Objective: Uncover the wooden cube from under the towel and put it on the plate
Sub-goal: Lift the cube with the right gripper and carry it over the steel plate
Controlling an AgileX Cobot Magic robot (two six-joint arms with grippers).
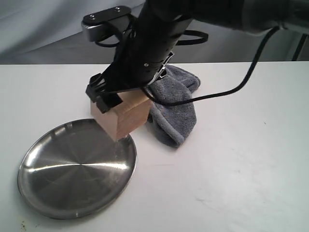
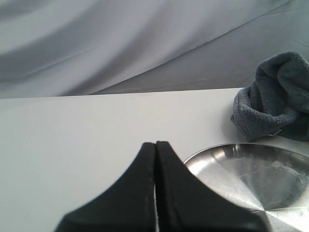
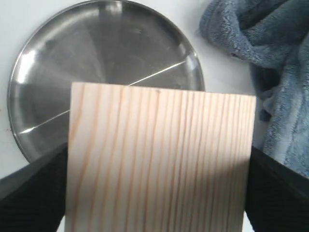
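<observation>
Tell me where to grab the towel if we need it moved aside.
Pinch a raised fold on top of the towel, coming straight down. It lies bunched in a soft heap beside the plate, with no flat edge showing, so a side approach would likely just push it.

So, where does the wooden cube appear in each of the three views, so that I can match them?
Exterior view: the wooden cube is left of centre, held by the right gripper by the far edge of the plate.
Left wrist view: not in it.
Right wrist view: it fills the lower middle.
Shared landmark: the plate, with the towel beside it, shows in all three.
</observation>
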